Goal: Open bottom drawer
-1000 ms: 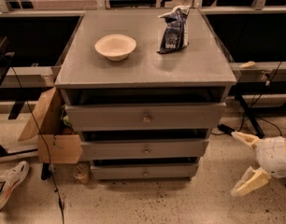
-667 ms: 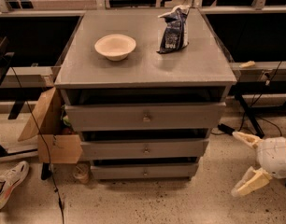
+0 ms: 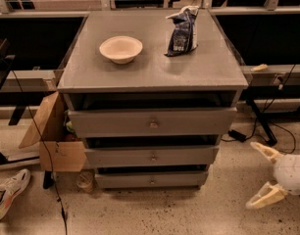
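The bottom drawer (image 3: 151,180) is the narrowest grey front at the foot of the grey cabinet, with a small brass knob (image 3: 151,181) at its centre. It sits shut, level with its frame. Above it are the mid-sized drawer (image 3: 152,157) and the widest top drawer (image 3: 152,123). My gripper (image 3: 256,174) is low at the right, near the floor, to the right of the bottom drawer and well apart from it. Its two cream fingers are spread open and hold nothing.
A cream bowl (image 3: 120,49) and a dark snack bag (image 3: 182,31) stand on the cabinet top (image 3: 150,72). An open cardboard box (image 3: 54,136) leans at the cabinet's left. A shoe (image 3: 8,192) lies on the speckled floor at the left. Cables run at both sides.
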